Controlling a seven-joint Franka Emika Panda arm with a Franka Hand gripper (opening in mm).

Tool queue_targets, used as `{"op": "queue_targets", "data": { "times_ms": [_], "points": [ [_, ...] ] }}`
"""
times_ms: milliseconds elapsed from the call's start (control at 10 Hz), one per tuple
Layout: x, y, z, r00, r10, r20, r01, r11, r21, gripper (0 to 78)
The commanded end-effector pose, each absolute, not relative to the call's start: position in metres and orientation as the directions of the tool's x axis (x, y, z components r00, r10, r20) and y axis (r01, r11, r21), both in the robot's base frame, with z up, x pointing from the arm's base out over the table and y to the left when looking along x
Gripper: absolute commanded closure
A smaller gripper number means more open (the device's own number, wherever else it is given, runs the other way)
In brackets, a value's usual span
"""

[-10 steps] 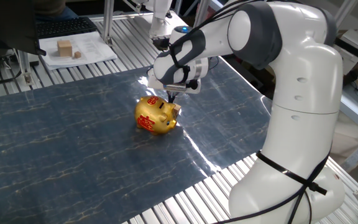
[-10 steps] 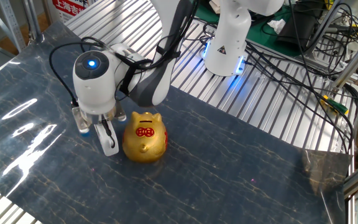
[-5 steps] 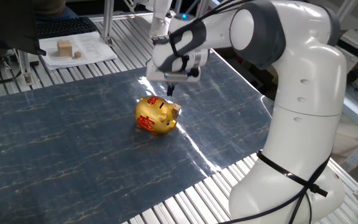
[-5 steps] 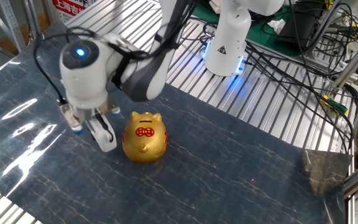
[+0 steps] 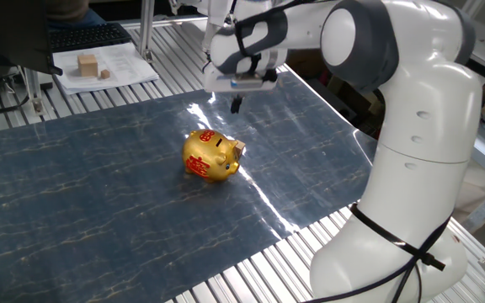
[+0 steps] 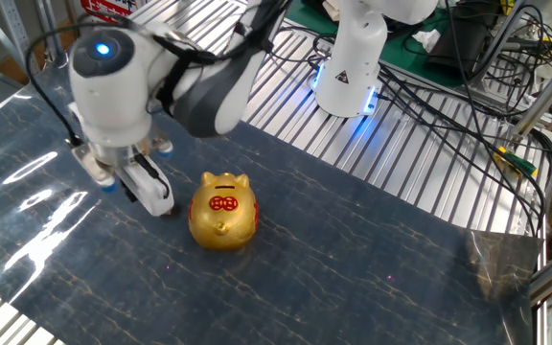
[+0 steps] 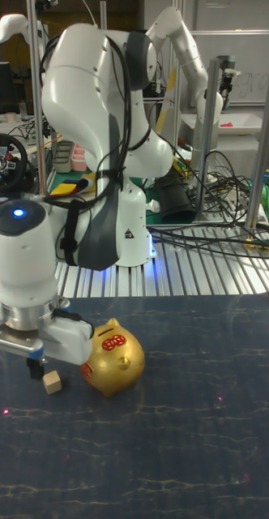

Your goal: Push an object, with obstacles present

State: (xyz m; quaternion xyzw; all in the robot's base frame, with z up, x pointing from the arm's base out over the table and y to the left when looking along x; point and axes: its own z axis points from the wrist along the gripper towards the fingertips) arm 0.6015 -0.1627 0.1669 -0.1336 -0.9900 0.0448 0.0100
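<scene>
Hovering my gripper (image 5: 236,106) above the mat (image 5: 99,194), fingers together and empty. Cube (image 7: 53,383): just below the fingertips, a small gap from the pig (image 5: 210,156), which blocks further pushing, so I judge a fresh approach angle.

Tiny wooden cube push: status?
Hand raised above the mat, empty, jaw shut. Tiny light-tan wooden cube on the blue mat, right beside the shiny gold piggy bank. Pig blocks that side.
</scene>
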Motion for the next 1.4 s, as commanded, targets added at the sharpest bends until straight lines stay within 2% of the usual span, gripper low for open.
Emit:
{"op": "queue_targets", "data": {
  "times_ms": [100,400,900,1000,1200,1400],
  "points": [
    [0.619,-0.171,0.183,-0.966,0.26,0.014,0.257,0.962,-0.093,77.6],
    [0.619,-0.171,0.184,-0.971,0.239,0.013,0.236,0.967,-0.094,77.6],
    [0.619,-0.171,0.184,-0.999,0.001,-0.046,0.005,0.996,-0.09,77.6],
    [0.619,-0.171,0.184,-0.999,-0.007,-0.036,-0.004,0.996,-0.084,77.6],
    [0.616,-0.161,0.185,-1.0,0.017,-0.017,0.017,1.0,-0.002,77.6],
    [0.613,-0.14,0.19,-0.999,0.051,-0.014,0.051,0.998,-0.024,77.6]
  ]
}}
